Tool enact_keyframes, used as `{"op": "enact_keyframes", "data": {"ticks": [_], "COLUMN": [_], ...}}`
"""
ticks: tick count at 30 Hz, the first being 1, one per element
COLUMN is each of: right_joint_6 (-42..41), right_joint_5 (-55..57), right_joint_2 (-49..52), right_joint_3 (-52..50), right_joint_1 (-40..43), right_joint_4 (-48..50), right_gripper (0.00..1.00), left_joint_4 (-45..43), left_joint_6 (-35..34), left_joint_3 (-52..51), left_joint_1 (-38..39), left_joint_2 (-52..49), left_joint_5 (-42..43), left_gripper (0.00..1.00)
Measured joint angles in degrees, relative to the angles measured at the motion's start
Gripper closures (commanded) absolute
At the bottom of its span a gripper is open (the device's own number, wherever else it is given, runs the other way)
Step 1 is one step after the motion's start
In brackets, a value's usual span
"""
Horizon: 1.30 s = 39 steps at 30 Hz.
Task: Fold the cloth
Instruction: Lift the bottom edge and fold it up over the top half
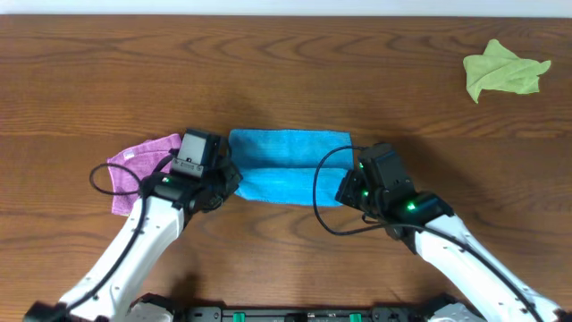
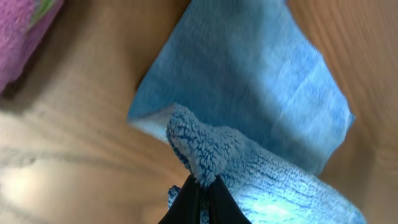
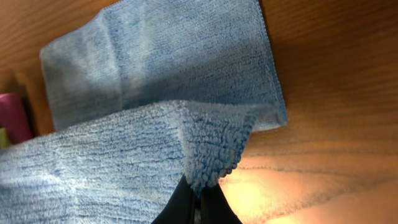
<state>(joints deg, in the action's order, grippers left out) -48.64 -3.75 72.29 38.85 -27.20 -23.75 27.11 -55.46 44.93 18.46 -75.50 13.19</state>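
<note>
Left gripper [image 2: 200, 186] clenched on a bunched near-left corner of the cloth [image 1: 286, 150], fabric pinched between the tips and raised off the table [image 1: 286, 63]. Right gripper [image 3: 198, 194] same, clamped on the near-right corner, corner puckered above the tips. Cloth sits mid-table between the two arms, far part flat, near edge lifted. Looks like mid-fold, near edge going over to the far edge. To do it well: carry both corners far at the same height and pace, keep the lifted edge taut so it doesn't sag in the middle, line the corners up with the far corners before letting go, and lower before release so nothing flips back. Don't drag the flat part. Purple cloth [image 1: 134, 161] just left of the cloth, partly under the left arm; yellow-green cloth [image 1: 505, 70] far right, well apart. Overhead hides both pinch points under the wrist bodies. Wrist views crop the cloth, so far-corner alignment can't be judged.
</note>
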Motion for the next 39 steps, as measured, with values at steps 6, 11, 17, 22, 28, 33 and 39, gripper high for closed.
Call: {"op": "enact_keyframes", "data": {"ticks": [6, 11, 17, 22, 28, 33, 39], "right_joint_6": [1.6, 3.1, 4.2, 4.8, 5.5, 5.7, 5.9], "right_joint_5": [0.9, 1.5, 1.7, 2.3, 3.5, 3.4, 3.3], "right_joint_2": [0.6, 1.0, 5.2, 7.5, 9.3, 13.0, 16.8], "right_joint_3": [0.0, 0.1, 0.5, 0.5, 0.7, 0.9, 0.9], "right_joint_1": [1.8, 3.7, 5.0, 5.2, 6.0, 7.4, 7.9], "right_joint_4": [1.6, 5.0, 9.9, 13.0, 16.7, 19.8, 23.1], "right_gripper": [0.99, 0.99, 0.99, 0.99, 0.99, 0.99, 0.99], "left_joint_4": [-4.7, -7.1, -8.1, -8.1, -9.5, -11.4, -13.0], "left_joint_6": [0.0, 0.0, 0.0, 0.0, 0.0, 0.0, 0.0], "left_joint_3": [0.0, 0.2, 3.6, 7.6, 9.0, 9.1, 9.2], "left_joint_1": [0.0, 0.1, 0.2, 0.2, 0.3, 0.5, 0.5], "left_joint_2": [-4.2, -5.5, -7.8, -11.8, -16.3, -18.5, -21.2], "left_joint_5": [-0.3, -0.6, -2.8, -4.5, -4.7, -4.7, -5.0], "left_gripper": [0.94, 0.94, 0.94, 0.94, 0.94, 0.94, 0.94]}}
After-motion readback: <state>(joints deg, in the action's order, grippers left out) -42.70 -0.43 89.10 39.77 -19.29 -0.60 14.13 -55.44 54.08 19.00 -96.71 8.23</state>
